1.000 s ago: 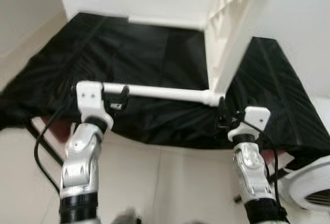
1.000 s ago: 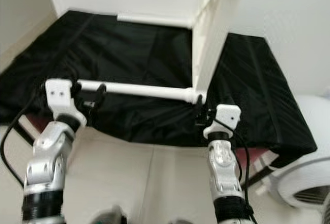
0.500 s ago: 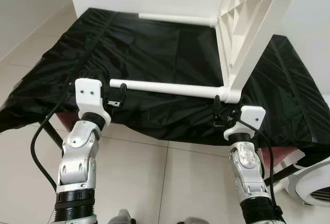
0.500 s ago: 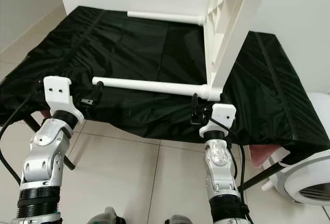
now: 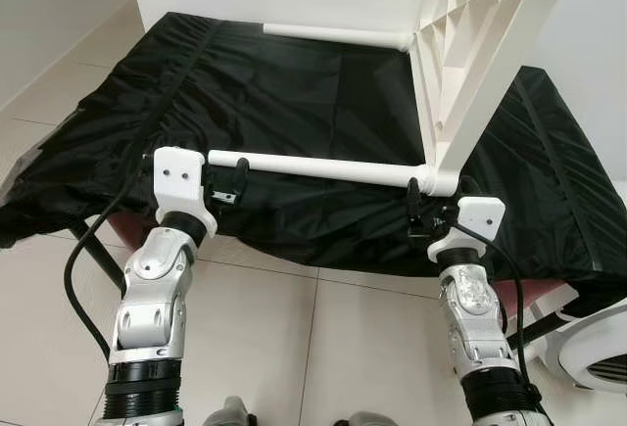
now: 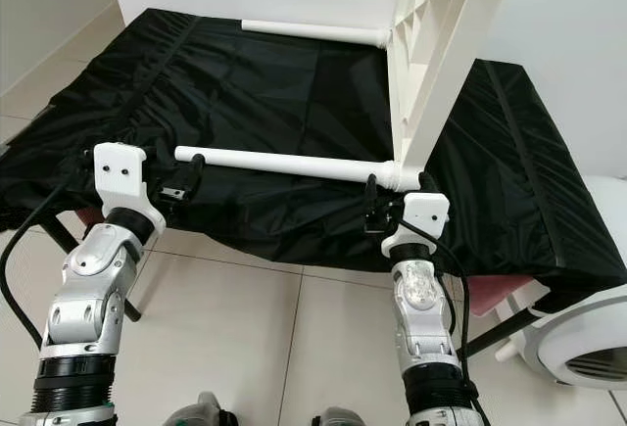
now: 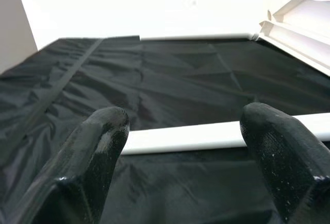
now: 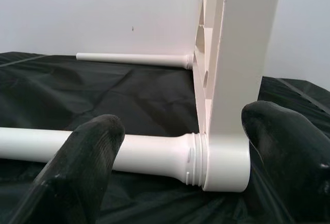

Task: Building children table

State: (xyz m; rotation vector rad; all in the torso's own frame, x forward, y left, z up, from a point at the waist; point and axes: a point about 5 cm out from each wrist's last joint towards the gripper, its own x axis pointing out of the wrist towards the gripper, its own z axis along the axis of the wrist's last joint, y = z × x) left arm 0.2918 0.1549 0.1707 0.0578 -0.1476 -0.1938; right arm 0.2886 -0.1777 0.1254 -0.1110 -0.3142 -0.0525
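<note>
Already the table top (image 5: 470, 64) stands on its edge on the black-draped surface (image 5: 294, 113), underside ribs showing, with two white legs jutting sideways from its corners. The near leg (image 5: 323, 169) looks seated: in the right wrist view its threaded collar meets the corner socket (image 8: 227, 165) with only a few thread turns showing, so it may want a little more tightening. The far leg (image 5: 333, 34) lies along the back of the surface and also joins the top at its corner, though how tight it is cannot be told from here.

The left gripper (image 5: 225, 183) sits at the free end of the near leg, its fingers (image 7: 100, 141) apart, with the leg's tip between and just beyond them, not clamped. The right gripper (image 5: 423, 213) waits just below the socket, fingers (image 8: 87, 157) spread wide on either side of the joint, touching nothing that can be seen.

By my reckoning the job is about half done. Two legs are in on the low side; the upper corners of the top run out of view, so whether those have legs cannot be said. Likely left: snugging this leg, fitting any remaining ones, then setting the table upright on the floor.
</note>
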